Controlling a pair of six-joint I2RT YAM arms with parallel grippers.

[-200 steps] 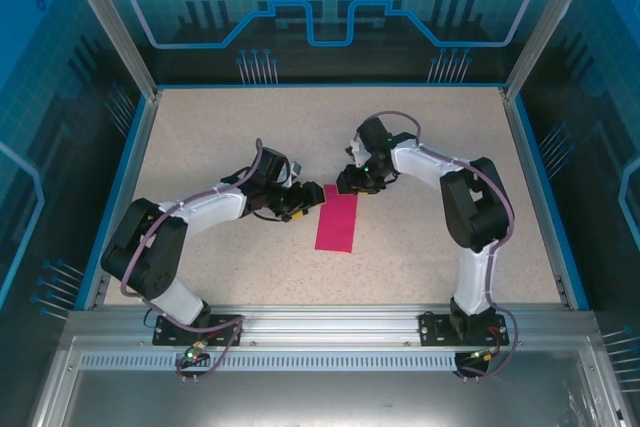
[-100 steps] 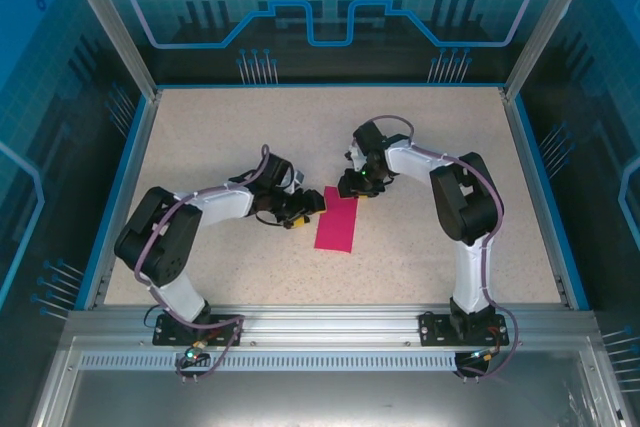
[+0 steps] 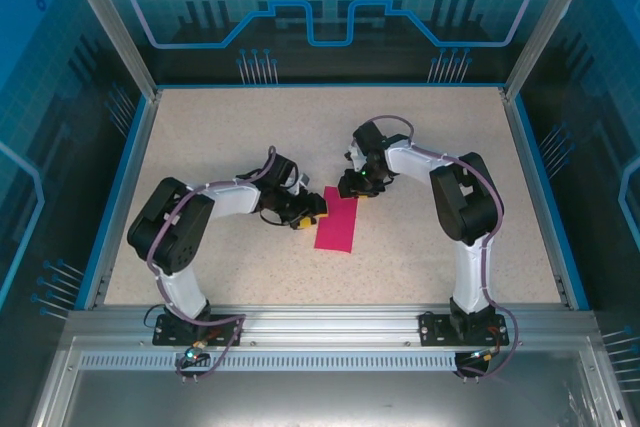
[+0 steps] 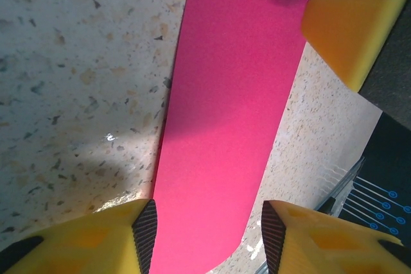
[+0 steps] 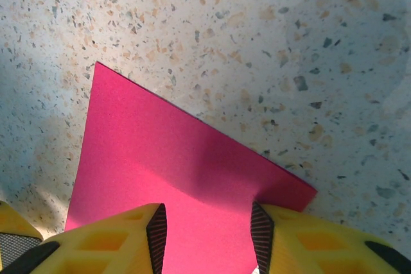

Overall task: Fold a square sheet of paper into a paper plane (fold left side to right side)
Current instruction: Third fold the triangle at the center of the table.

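- Top external view: at left, the left claw (image 3: 305, 213) lies low over the speckled table (image 3: 200, 137), its yellow tips at the left long edge of the pink sheet (image 3: 337, 223).
- At centre, the pink sheet lies flat on the table as a long narrow rectangle. Its length runs away from the arm bases and its far end leans slightly right, roughly midway between the two arms.
- At right, the right claw (image 3: 352, 190) points down at the sheet's far short end; whether it touches the paper cannot be told from here.
- Left wrist view: the left claw (image 4: 209, 232) stands partly open, its black-faced yellow fingers (image 4: 103, 242) either side of the sheet (image 4: 231, 94). The sheet runs up between them and nearly fills the gap. The pads are apart and no grip on the paper can be seen. Pale speckled table (image 4: 77, 62) shows to the left, and one of the right claw's yellow fingers (image 4: 347, 24) sits at the sheet's far end, upper right.
- Right wrist view: the right claw (image 5: 209, 229) is partly open too, with the sheet's (image 5: 167, 152) end lying between its fingers (image 5: 96, 242) and the right-hand one at the paper's corner. Nothing is clamped; the paper rests flat on the table (image 5: 289, 43).
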